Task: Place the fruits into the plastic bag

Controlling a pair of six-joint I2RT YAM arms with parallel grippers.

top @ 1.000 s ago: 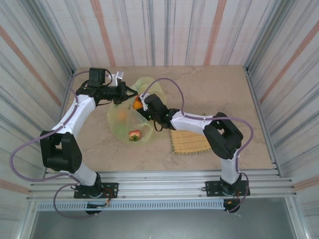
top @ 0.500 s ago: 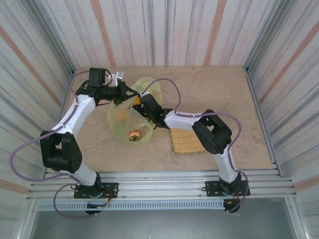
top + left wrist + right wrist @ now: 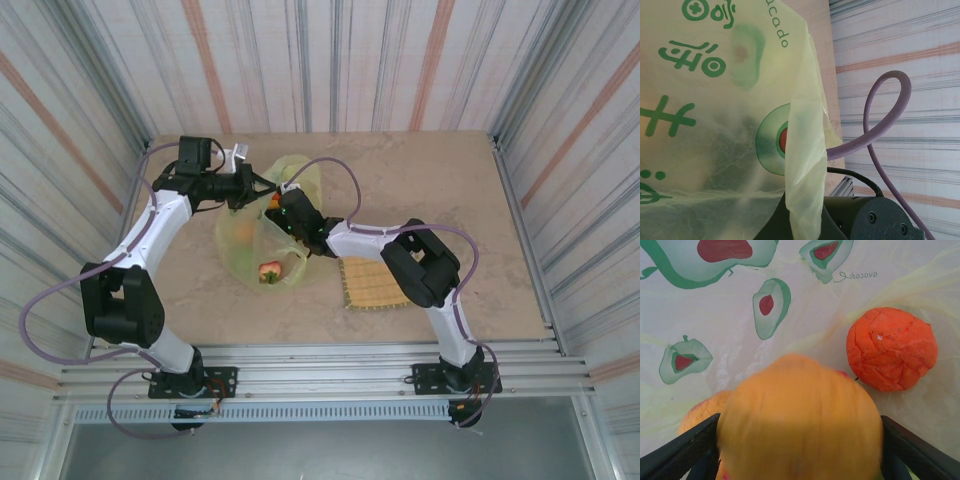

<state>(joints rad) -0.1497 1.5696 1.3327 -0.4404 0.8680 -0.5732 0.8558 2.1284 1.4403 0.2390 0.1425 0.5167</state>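
Observation:
The yellow-green plastic bag (image 3: 262,235) with avocado prints lies left of centre. My left gripper (image 3: 254,186) is shut on the bag's twisted rim (image 3: 802,190) and holds the mouth up. My right gripper (image 3: 282,207) is at the bag's mouth, opening around an orange (image 3: 800,420) that sits between its dark fingers (image 3: 687,450). Under it, on the bag's plastic, lie a darker orange (image 3: 891,348) and part of another orange-pink fruit (image 3: 700,412). A red strawberry (image 3: 269,270) and a pale orange shape (image 3: 243,232) show through the bag's near side.
The square woven straw mat (image 3: 375,283) lies right of the bag, under my right forearm. A purple cable (image 3: 880,120) loops beside the left wrist. Corrugated walls close in the table on three sides.
My right gripper has moved left with the orange, further into the bag's mouth. The left gripper and the bag have stayed put.

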